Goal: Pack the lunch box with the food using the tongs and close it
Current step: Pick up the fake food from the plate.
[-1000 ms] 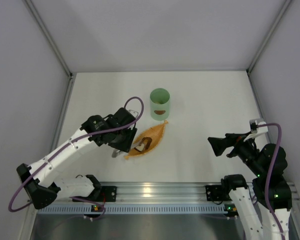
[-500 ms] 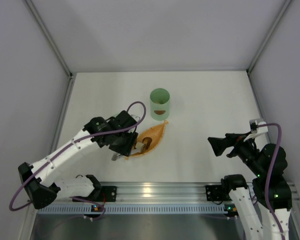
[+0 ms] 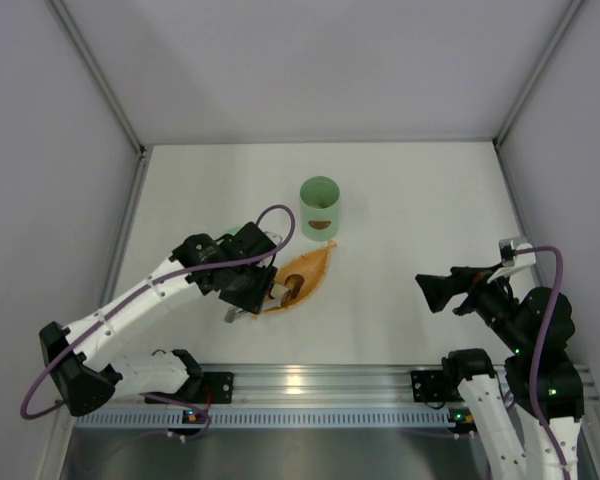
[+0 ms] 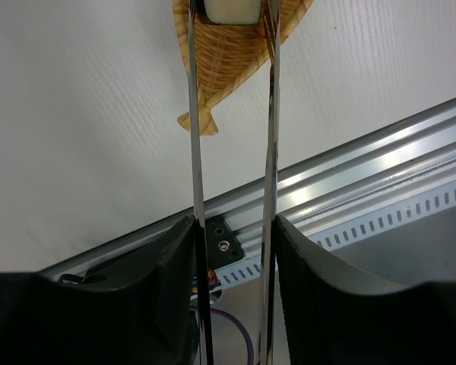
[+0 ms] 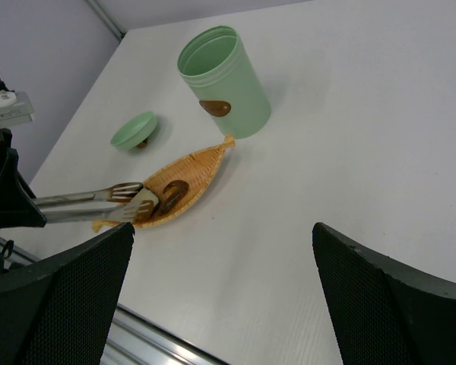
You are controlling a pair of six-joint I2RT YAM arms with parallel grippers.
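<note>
My left gripper (image 4: pixel 232 228) is shut on the tongs (image 4: pixel 194 152), whose two thin metal arms run out between its fingers. The tong tips straddle a white piece of food (image 4: pixel 229 7) lying in the orange leaf-shaped tray (image 4: pixel 228 61). From the right wrist, the tongs (image 5: pixel 83 201) reach the white piece (image 5: pixel 140 205), with a dark brown curled piece (image 5: pixel 171 194) beside it. The mint-green lunch box (image 3: pixel 320 208) stands open and upright just beyond the tray (image 3: pixel 305 275). Its round green lid (image 5: pixel 133 131) lies left of the box. My right gripper (image 5: pixel 222 228) hangs open, holding nothing, at the right.
The left arm (image 3: pixel 160 285) stretches across the near left of the table. An aluminium rail (image 3: pixel 310 385) runs along the near edge. White walls enclose the table on the left, back and right.
My left gripper has eased slightly down and nearer, bringing the tong tips around the white piece in the tray. The right arm has not moved.
</note>
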